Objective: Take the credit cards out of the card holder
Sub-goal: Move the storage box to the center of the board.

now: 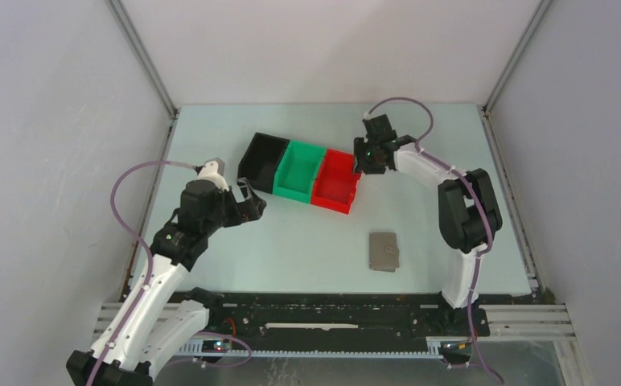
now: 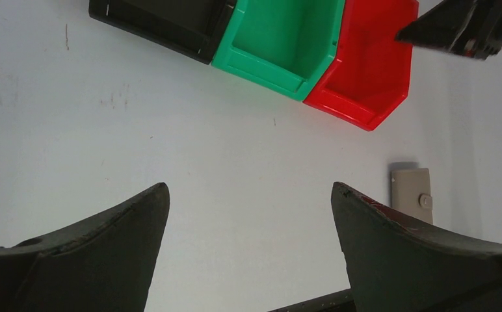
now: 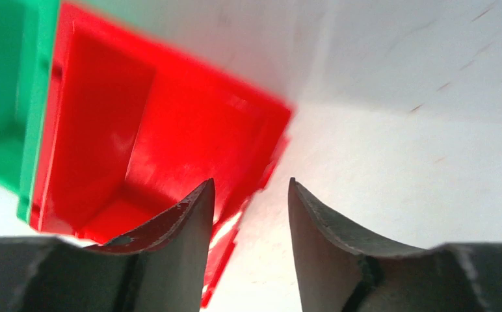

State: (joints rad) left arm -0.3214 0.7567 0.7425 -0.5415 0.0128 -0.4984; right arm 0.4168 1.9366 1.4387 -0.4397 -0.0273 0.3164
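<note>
Two white-and-black robot arms rise from the near edge of the pale, flat desk [image 1: 307, 249], the left arm [image 1: 156, 288] on one side and the right arm [image 1: 466, 215] on the other. Nearest to them, toward the right side, the small flat grey-taupe card holder [image 1: 384, 251] lies folded shut on the desk, its small closing tab [image 2: 425, 201] facing up; it sits alone, well apart from both end effectors and to the left of the right arm's elbow. Farther in on the left, the left end effector [image 2: 249, 187] hovers over bare desk with its dark fingers spread wide, released and gripping nothing. Beyond it, three open plastic bins stand touching in a slanted row: a black rectangular bin [image 1: 261, 159] on the left, a green one [image 1: 299, 170] in the middle and a red one [image 1: 335, 183] on the right. Farthest back, the right end effector [image 3: 251, 183] hangs over the outer right edge of the red bin, its fingers partly apart with desk showing in the gap, grasping nothing.
</note>
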